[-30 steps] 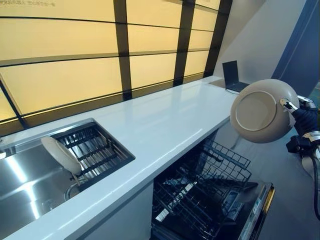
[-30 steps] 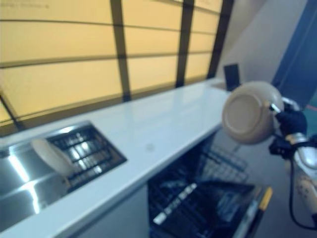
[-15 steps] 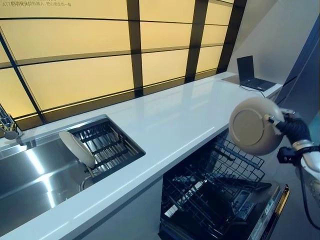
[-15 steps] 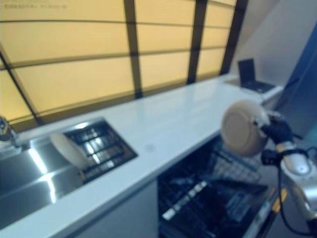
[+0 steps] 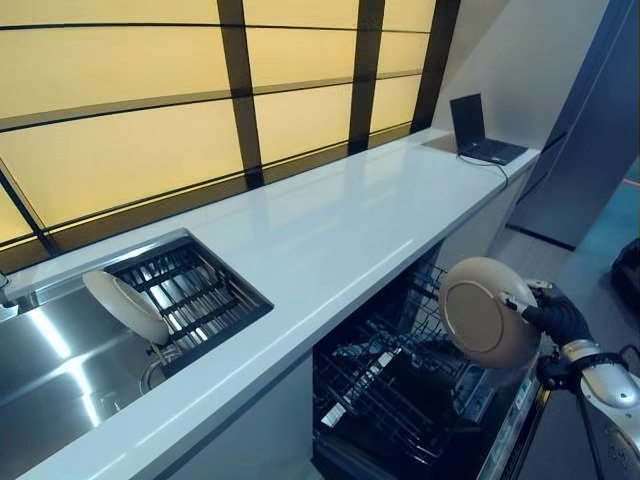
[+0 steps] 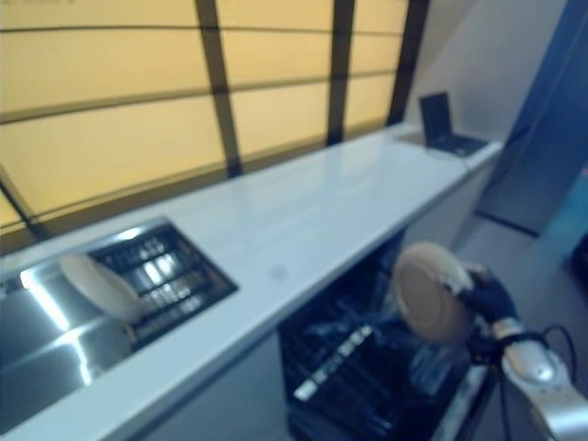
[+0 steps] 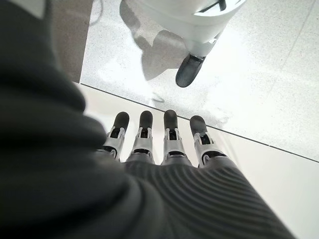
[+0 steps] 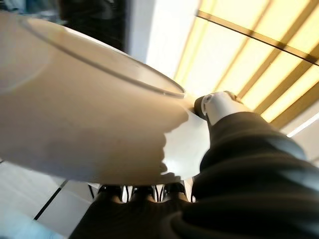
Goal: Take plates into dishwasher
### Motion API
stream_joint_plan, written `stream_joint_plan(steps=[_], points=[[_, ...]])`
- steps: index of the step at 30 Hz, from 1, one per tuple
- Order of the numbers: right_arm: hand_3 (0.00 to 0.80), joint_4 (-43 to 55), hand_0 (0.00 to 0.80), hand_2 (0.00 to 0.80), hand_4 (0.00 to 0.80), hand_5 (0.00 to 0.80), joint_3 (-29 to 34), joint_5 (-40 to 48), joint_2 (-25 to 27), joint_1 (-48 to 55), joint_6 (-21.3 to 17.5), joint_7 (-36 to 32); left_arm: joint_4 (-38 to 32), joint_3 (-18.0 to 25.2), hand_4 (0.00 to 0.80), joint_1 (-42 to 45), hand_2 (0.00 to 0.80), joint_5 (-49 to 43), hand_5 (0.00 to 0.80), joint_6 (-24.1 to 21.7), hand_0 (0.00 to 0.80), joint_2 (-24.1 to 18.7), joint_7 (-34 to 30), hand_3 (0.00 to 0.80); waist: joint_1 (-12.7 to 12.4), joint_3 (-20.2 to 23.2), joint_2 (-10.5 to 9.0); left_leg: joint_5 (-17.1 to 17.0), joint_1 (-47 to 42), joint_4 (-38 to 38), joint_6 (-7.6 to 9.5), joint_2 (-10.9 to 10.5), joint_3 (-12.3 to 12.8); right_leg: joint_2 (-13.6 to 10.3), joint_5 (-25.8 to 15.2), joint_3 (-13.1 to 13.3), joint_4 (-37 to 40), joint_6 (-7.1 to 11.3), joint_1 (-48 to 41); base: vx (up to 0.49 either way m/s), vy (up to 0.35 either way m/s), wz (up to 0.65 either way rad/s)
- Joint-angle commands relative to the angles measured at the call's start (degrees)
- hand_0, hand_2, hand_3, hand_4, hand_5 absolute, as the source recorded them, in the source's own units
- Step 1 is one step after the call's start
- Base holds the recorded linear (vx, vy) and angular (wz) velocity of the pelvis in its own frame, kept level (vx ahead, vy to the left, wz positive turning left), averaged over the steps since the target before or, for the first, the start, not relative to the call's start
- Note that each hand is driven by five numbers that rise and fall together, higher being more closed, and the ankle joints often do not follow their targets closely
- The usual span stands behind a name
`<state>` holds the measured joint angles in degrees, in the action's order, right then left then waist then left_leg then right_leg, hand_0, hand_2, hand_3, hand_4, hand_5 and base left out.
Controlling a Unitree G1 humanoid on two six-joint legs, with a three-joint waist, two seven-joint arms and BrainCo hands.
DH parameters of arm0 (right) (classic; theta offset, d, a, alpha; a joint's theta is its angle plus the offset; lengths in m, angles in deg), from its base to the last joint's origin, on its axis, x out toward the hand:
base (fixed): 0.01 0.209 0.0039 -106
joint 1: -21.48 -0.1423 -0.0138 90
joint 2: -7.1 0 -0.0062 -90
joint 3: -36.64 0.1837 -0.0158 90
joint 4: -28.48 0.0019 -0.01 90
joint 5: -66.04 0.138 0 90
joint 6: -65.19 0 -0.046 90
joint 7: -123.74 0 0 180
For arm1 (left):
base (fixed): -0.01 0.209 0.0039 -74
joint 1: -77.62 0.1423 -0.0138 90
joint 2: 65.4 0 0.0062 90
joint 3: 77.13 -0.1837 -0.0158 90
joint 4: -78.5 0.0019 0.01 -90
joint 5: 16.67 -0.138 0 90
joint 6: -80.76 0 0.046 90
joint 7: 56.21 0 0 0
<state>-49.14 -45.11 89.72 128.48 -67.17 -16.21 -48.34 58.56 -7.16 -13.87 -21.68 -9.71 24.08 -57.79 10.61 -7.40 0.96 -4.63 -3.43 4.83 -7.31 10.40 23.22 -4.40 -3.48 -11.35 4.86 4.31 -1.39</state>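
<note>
The right hand (image 5: 556, 316) pinched the beige plate (image 5: 487, 312) by its rim, held on edge above the open dishwasher rack (image 5: 395, 385), probably to slot it between tines; the left hand (image 7: 164, 149) hung idle, fingers straight.

A long white bench (image 5: 330, 235) runs from 7 o'clock up to 2 o'clock beneath yellow panels. A laptop (image 5: 478, 130) sits open on its far end at 2 o'clock. A steel sink (image 5: 60, 375) is set into the bench at 9 o'clock, with a rack (image 5: 190, 295) in its right part. A pale plate (image 5: 124, 306) leans tilted at the rack's left edge. The bench top between sink and laptop is glossy.
</note>
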Motion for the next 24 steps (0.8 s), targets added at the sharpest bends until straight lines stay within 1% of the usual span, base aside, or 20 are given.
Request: stream_joint_plan(steps=[1,2,7,11,17,24], points=[[0.8,5.83,0.8,0.8,0.8,0.8,1.08,-2.83,-2.38,-1.77,-5.86,0.14,-0.48,0.82,0.0,-2.29,0.0,-1.73,0.0,-0.07,0.0,-2.54,0.12,0.0,1.42,-0.17,-3.56,1.22,2.36,-0.2,2.78,-2.09,1.48,2.04,5.49,2.52,-5.34,0.71,-0.15,-0.035,0.01,0.01],[0.8,5.67,0.8,0.8,0.8,0.8,0.39,-3.93,-2.88,-1.27,-6.41,0.45,-0.76,0.52,0.0,-2.61,0.0,-1.6,0.0,0.15,0.0,-2.37,0.07,0.0,1.53,-0.29,-3.45,1.18,2.36,-0.21,2.77,-2.04,1.55,1.99,5.49,2.48,-5.4,0.73,-0.08,-0.047,0.011,0.01],[0.8,5.01,0.8,0.8,0.8,0.8,-1.9,-4.75,-4.35,-0.66,-6.59,0.81,-1.13,-0.53,0.0,-4.05,0.0,-0.62,0.0,1.04,0.0,-1.77,0.04,0.0,2.08,-1.03,-2.97,0.92,2.37,-0.2,2.61,-1.8,1.81,2.05,5.58,2.24,-5.48,0.63,-0.09,-0.046,0.018,0.0],[0.8,5.3,0.8,0.8,0.8,0.8,-3.1,-6.5,-5.17,0.08,-7.45,0.38,-1.16,-0.55,0.0,-3.95,0.0,-0.84,0.0,1.52,0.0,-1.48,-0.14,0.0,2.36,-1.33,-2.47,0.7,2.4,-0.08,2.33,-1.93,1.86,2.17,5.36,2.29,-4.84,0.62,-0.33,-0.008,0.005,0.0],[0.8,7.18,0.8,0.8,0.8,0.8,-5.01,-6.97,-5.0,-0.71,-7.94,-0.68,-0.72,-0.7,0.0,-4.49,0.0,-1.14,0.0,1.9,0.0,-1.39,-0.63,0.0,2.44,-1.85,-1.93,0.44,2.77,-0.02,2.08,-2.18,1.86,2.01,5.18,2.2,-4.41,0.61,-0.32,-0.027,0.02,0.0],[0.8,9.5,0.8,0.8,0.8,0.8,-8.16,-12.01,-4.92,-1.31,-8.02,-1.46,-1.21,-1.7,0.0,-5.81,0.0,-0.76,0.0,2.09,0.0,-0.81,-0.66,0.0,2.5,-2.39,-1.43,0.52,2.85,0.06,2.05,-2.42,1.57,1.77,5.29,2.08,-4.62,0.7,0.07,0.0,0.0,0.0]])
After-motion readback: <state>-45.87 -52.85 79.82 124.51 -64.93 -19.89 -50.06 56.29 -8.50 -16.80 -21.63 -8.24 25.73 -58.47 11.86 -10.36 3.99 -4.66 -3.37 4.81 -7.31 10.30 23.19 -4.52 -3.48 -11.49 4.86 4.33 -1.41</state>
